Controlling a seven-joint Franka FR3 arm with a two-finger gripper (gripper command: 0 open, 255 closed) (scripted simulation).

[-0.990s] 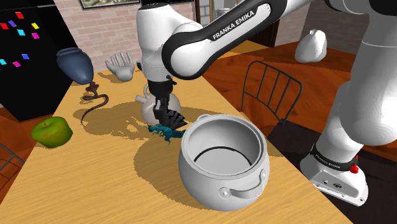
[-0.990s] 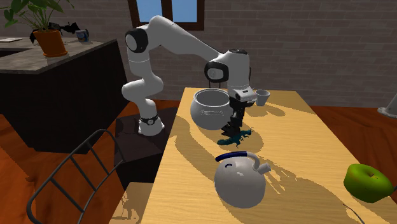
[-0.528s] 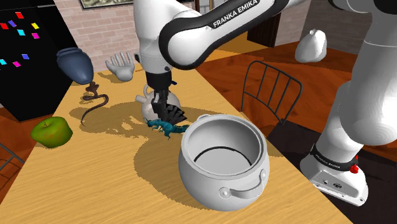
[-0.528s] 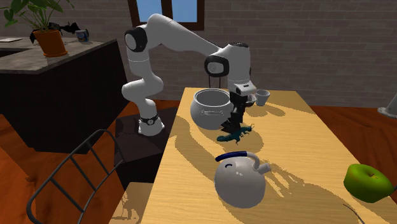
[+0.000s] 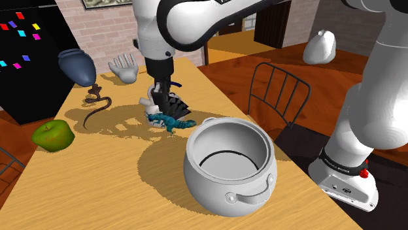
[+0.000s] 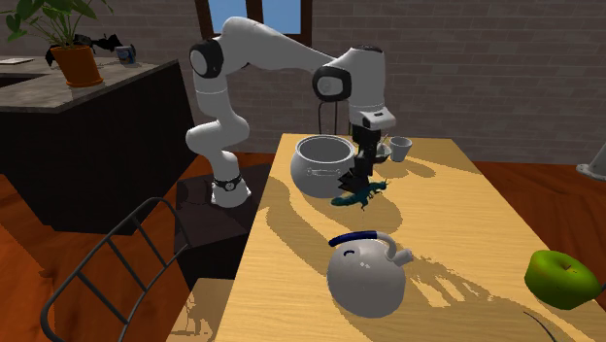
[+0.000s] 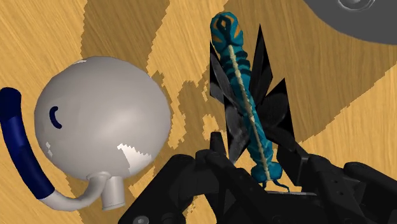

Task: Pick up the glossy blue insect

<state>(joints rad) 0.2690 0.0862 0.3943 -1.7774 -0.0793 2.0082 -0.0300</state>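
Note:
The blue insect has a glossy teal body and dark wings. It hangs a little above the wooden table, its shadow below it. My gripper is shut on it from above, just beyond the white pot in the shoulder view. The second exterior view has the insect under the gripper, in front of the pot. Through the wrist camera, the insect stretches away from the gripper, whose black fingers clasp its near end.
A big white pot stands close beside the insect. A grey kettle with a blue handle sits just past the gripper. A green apple, a dark snake figure, a blue vase and a white hand model lie further off. A wire chair flanks the table.
The gripper has risen, shut on the insect, lifting it off the table and slightly away from the pot. Nothing else moved.

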